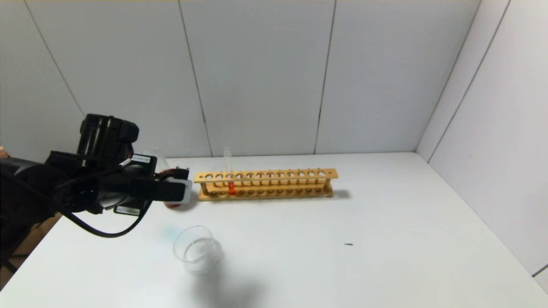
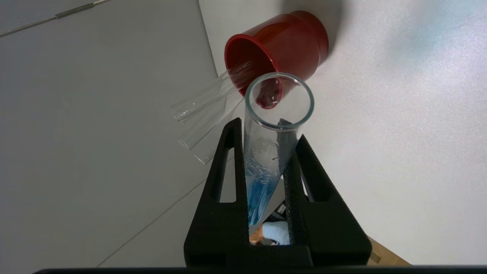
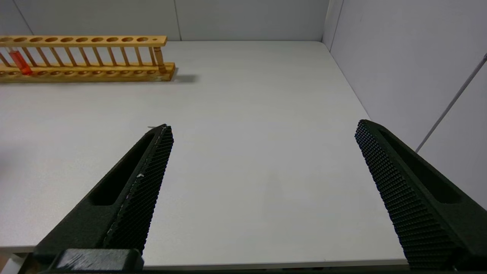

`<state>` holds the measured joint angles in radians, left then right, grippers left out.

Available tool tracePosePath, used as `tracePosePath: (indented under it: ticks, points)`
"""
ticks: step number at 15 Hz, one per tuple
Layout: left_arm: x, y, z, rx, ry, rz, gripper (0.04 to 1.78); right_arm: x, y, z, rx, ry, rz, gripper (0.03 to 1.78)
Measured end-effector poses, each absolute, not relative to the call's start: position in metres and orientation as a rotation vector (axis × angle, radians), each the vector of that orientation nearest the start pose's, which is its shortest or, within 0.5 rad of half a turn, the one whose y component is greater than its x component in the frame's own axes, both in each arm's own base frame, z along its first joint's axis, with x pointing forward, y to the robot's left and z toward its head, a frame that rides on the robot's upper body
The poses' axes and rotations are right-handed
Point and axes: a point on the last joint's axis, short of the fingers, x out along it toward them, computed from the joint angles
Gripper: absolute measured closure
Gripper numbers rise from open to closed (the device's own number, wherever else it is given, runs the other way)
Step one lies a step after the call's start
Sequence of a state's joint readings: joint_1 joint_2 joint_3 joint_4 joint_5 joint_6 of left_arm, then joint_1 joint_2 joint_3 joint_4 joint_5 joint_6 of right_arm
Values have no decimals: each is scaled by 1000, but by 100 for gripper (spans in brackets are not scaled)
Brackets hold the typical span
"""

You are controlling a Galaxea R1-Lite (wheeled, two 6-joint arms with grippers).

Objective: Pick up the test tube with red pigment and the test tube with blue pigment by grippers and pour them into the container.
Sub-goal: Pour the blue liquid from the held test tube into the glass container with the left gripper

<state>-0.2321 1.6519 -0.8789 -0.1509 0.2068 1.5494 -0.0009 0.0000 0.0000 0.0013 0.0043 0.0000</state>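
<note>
A white table (image 1: 385,239) fills the lower part of the head view, matte and evenly lit. Behind it, pale grey wall panels (image 1: 257,77) rise across the top, split by thin dark seams. On the right, a side wall (image 1: 492,128) angles in, meeting the back wall at the corner.

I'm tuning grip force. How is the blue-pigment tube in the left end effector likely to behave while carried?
The test tube with blue pigment looks like thin, smooth clear glass, so it is probably fragile and somewhat slippery. The left end effector clamps it between narrow fingers, so it may pivot. Its mouth is open and it sits tilted; the liquid could spill.
</note>
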Motion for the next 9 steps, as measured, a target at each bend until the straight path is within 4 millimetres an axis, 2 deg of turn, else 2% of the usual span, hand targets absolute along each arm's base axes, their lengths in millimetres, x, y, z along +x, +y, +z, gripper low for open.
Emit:
tracePosePath:
  ticks: [9]
  points:
    - [262,-66,168,1754,408,-543,150,-23,0,75,0,1,4,6]
